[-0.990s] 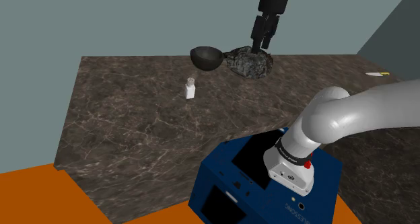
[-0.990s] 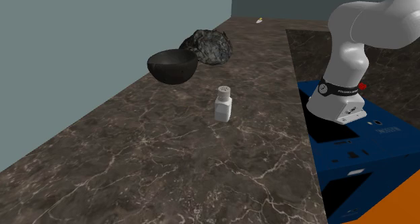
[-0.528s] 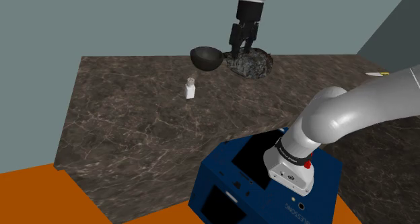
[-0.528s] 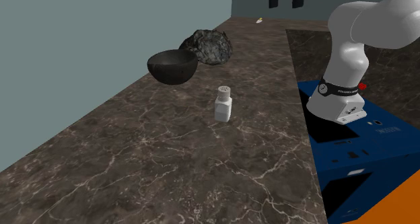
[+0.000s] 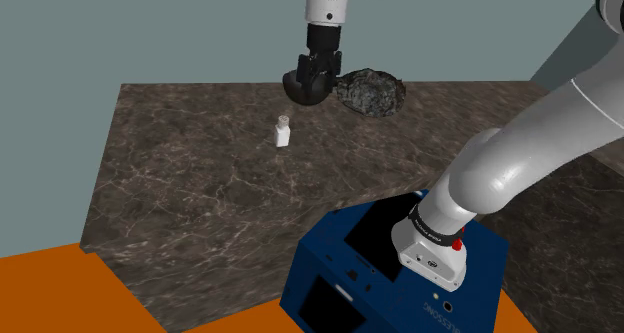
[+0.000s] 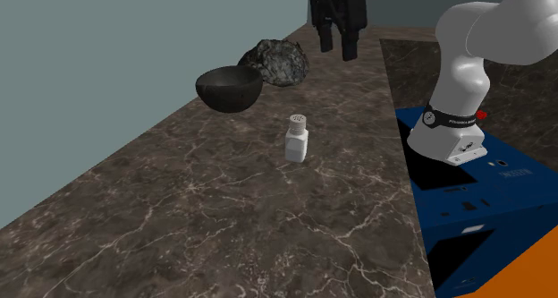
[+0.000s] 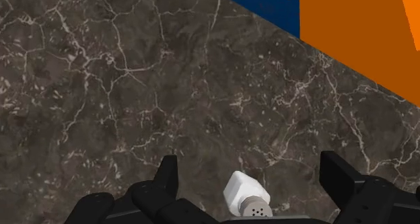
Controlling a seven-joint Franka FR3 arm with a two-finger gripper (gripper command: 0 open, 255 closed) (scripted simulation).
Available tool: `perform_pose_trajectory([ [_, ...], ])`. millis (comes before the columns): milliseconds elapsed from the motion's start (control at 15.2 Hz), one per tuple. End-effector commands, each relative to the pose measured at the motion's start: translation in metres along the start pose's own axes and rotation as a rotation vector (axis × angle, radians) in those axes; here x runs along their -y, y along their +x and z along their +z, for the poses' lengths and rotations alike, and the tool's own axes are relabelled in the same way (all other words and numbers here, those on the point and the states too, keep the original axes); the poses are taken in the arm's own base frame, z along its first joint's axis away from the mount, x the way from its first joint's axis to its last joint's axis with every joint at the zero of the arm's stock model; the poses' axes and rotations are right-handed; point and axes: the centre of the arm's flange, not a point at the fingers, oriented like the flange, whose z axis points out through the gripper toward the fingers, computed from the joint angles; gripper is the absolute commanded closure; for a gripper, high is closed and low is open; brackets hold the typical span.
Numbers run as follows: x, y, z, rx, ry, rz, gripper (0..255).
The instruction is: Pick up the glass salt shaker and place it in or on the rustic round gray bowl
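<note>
A small white salt shaker (image 5: 284, 131) with a perforated grey cap stands upright on the dark marble counter (image 5: 200, 181); it appears again in the second exterior view (image 6: 297, 137) and the wrist view (image 7: 248, 196). Behind it sit a smooth dark round bowl (image 6: 230, 88) and a rough, rock-like grey bowl (image 6: 275, 61). My black gripper (image 6: 338, 44) hangs open well above the counter, higher than the shaker and off to its side. In the shoulder view the gripper (image 5: 308, 79) overlaps the dark bowl (image 5: 296, 88). The wrist view's fingers (image 7: 165, 182) stand wide apart, touching nothing.
The blue stand (image 5: 390, 271) is at the counter's near side, with orange floor (image 5: 50, 291) beyond the counter's edge. A grey-green wall (image 6: 89, 55) runs along the back of the counter. A small pale object (image 5: 560, 110) lies far off on the counter.
The gripper has swung toward the shoulder view's left, from above the rocky bowl to in front of the dark bowl, and has dropped lower. The shaker and bowls have not moved.
</note>
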Motion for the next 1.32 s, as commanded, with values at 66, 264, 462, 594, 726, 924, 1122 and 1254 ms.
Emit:
perform_pose_trajectory([
  [66,0.005,0.035,0.018,0.011,0.003,0.009,0],
  [264,0.012,0.071,0.037,0.023,0.006,0.018,0],
  [462,0.019,0.104,0.055,0.034,0.008,0.027,0],
  [594,0.019,0.104,0.066,0.034,0.008,0.027,0],
  [726,0.019,0.104,0.076,0.034,0.008,0.027,0],
  [924,0.019,0.103,0.092,0.034,0.008,0.027,0],
  [1122,0.019,0.103,0.095,0.034,0.008,0.027,0],
  [1254,0.019,0.103,0.095,0.034,0.008,0.027,0],
])
